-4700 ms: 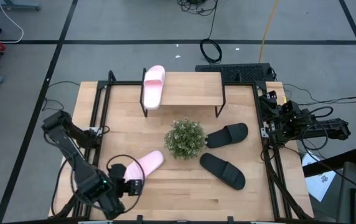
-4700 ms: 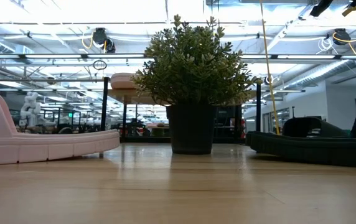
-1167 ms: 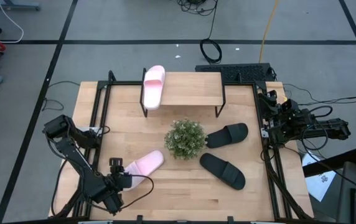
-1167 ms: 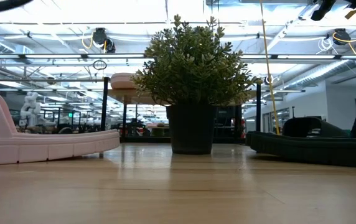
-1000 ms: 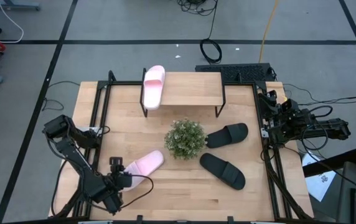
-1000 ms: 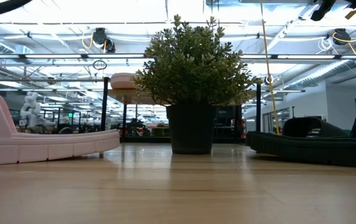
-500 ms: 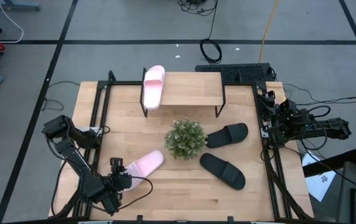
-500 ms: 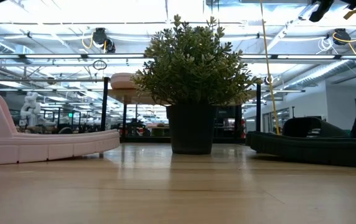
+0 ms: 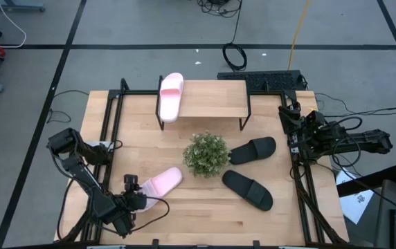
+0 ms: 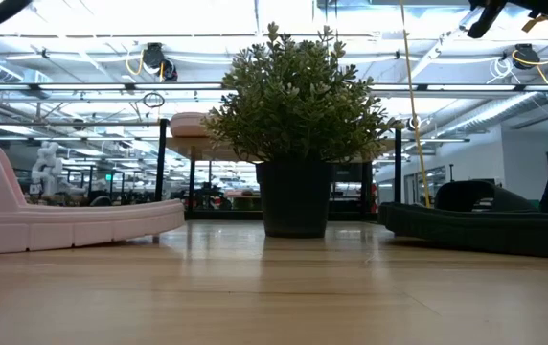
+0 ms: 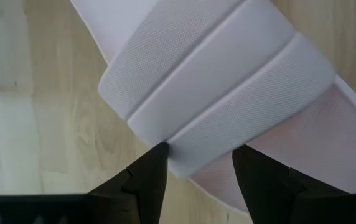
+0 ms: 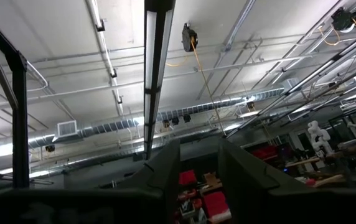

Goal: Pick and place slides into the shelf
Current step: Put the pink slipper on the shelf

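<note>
The left end effector (image 9: 133,196) was low over the near left part of the tabletop (image 9: 184,214), at the toe end of a pale pink slide (image 9: 158,183) that lay flat on the wood. In the left wrist view its two dark fingers (image 11: 148,180) stood apart, one on each side of the edge of the wide pink strap (image 11: 215,93), and they had not closed on it; the end effector was open around the slide's rim.

The second pale pink slide (image 9: 170,96) lay on the left end of the shelf (image 9: 212,100), a low wooden board on thin black legs at the far side of the tabletop. One end of it reached a little over the front edge of the board.

The two black slides were on the tabletop, to the right of the potted green plant (image 9: 205,154). One black slide (image 9: 253,149) lay just beside the plant, and the other black slide (image 9: 248,189) lay nearer to the front edge, close to the first but apart from it.

The right end effector (image 9: 286,122) waited at the right edge of the tabletop, raised above it. Its wrist camera looked up at the ceiling of the room, and its fingers (image 12: 165,168) were partly closed with a narrow gap between them, holding nothing.
</note>
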{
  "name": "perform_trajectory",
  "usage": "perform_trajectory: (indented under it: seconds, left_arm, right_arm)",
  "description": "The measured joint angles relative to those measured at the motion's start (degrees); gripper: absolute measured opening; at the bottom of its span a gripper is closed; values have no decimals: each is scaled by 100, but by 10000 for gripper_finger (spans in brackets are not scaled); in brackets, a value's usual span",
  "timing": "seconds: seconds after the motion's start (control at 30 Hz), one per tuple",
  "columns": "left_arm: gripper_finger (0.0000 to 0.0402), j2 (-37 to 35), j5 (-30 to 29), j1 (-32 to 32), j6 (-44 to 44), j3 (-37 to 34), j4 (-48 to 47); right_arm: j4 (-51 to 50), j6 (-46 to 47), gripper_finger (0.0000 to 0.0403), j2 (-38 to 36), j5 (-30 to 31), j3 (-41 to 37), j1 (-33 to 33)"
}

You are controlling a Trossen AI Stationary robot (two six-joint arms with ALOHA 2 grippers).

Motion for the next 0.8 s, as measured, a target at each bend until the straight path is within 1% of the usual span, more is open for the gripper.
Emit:
perform_trajectory:
  seconds: [0.17,0.33,0.57,0.8]
  left_arm:
    - [191,0,-164,-2,75,-56,76]
    - [191,2,-518,7,71,-92,80]
    - [191,2,-663,0,-38,-407,390]
    - [191,4,-1136,11,55,-649,572]
  right_arm:
    - [80,0,100,31,0,0,-1]
    - [173,0,100,125,-2,0,-1]
    - [298,0,100,328,-4,0,0]
    - [294,88,100,500,-7,0,-1]
